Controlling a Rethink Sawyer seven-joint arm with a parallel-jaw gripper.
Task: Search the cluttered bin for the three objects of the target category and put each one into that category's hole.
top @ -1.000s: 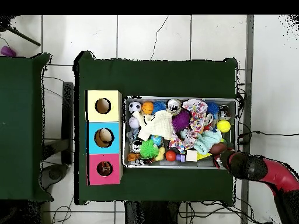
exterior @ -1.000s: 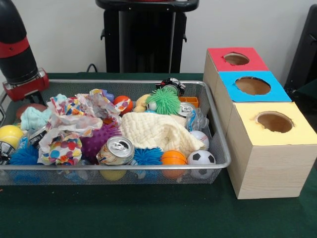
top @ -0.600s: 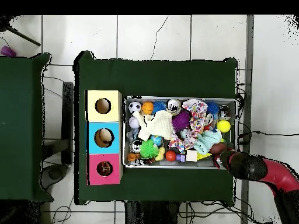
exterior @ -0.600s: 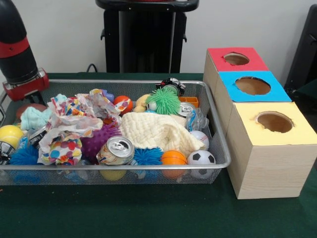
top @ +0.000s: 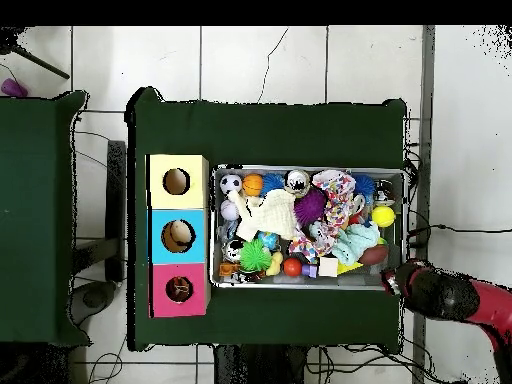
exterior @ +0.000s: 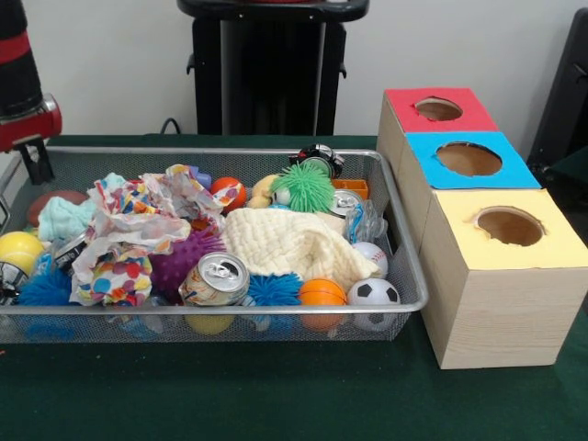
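Arm (exterior: 23,83) lifts off the bin (exterior: 395,230) corner, past the rim; fingers (exterior: 37,161) hard to read, nothing visibly held. Balls (exterior: 322,292) sit in the clutter; search restarts.

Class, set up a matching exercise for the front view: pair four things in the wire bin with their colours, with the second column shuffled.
Things:
1. spiky ball
2. knobbly ball
3. cloth
4. small basketball

Colours:
A. cream
B. orange
C. green
D. purple

Pairs: 1-C, 2-D, 3-A, 4-B
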